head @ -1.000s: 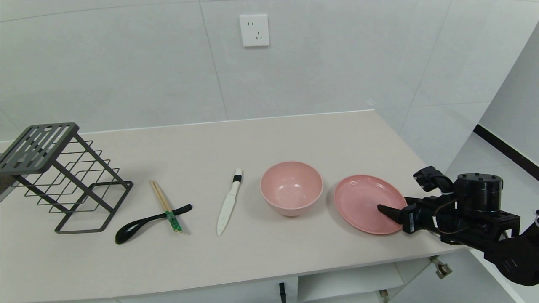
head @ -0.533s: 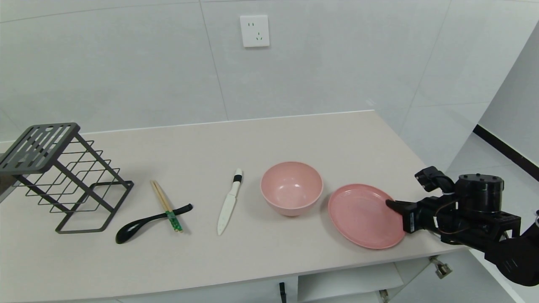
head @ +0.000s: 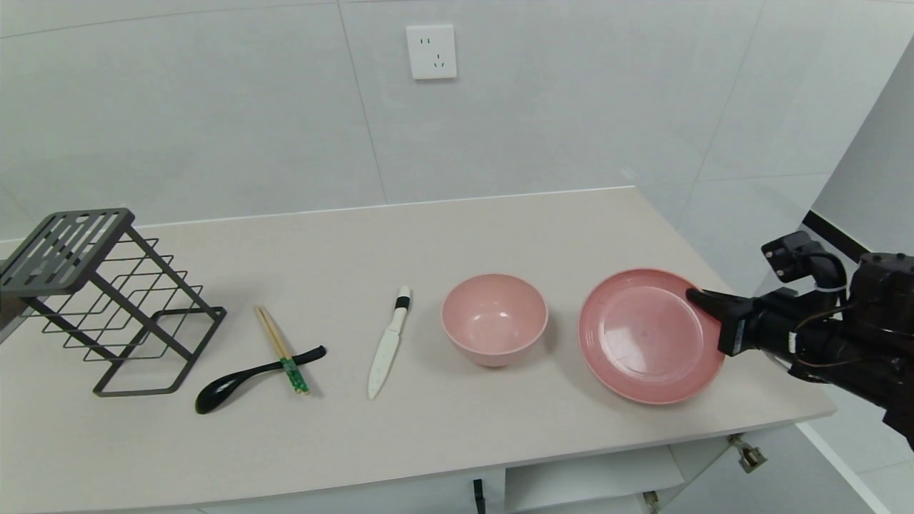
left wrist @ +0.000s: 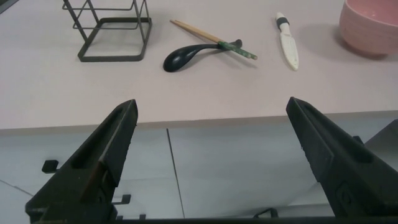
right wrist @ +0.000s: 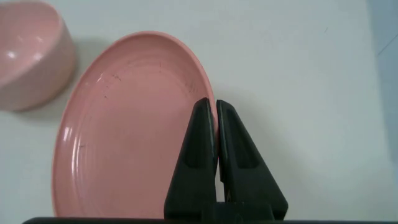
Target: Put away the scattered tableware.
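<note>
The right tool (head: pixel 703 300) was shut tight on the right-hand rim of the pink plate (head: pixel 646 335), which hung tilted over the right end of the bench (head: pixel 428 235), just beside the bowl (head: pixel 494 318). The left tool (left wrist: pixel 211 106) gaped wide and empty before the bench's near edge. The rack (head: pixel 107 300), probably its home, stood well apart to the plate's left, past the bowl, nearer the idle arm. 1 s earlier the plate lay flat; it had since been lifted and tipped.

rack (head: pixel 64 250) left, knife (head: pixel 388 344) centre, bowl (head: pixel 494 319) left of plate (head: pixel 646 335)
</note>
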